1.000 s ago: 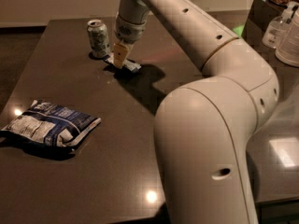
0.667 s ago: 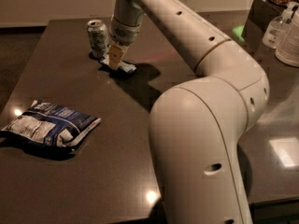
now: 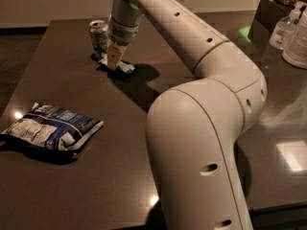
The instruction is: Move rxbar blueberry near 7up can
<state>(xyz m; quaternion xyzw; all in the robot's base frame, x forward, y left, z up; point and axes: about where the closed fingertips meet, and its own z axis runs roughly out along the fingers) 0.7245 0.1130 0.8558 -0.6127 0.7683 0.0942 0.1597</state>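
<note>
The 7up can [image 3: 98,34] stands upright at the far left part of the dark table [image 3: 53,80]. The rxbar blueberry [image 3: 126,69] lies low at the table's surface just right of and in front of the can, its white-and-blue wrapper ends showing on both sides of the gripper. My gripper [image 3: 113,62] reaches down from above and is opening at the bar's middle, one tan finger pad [image 3: 113,55] facing the camera. The gripper is a short way from the can, not touching it.
A large puffy blue-and-white chip bag [image 3: 50,132] lies at the table's front left. My arm's big white elbow [image 3: 201,143] fills the front centre. Clear bottles [image 3: 284,30] stand on a counter at the back right.
My gripper has moved left with the bar, bringing it closer to the can. The can and the chip bag have not moved.
</note>
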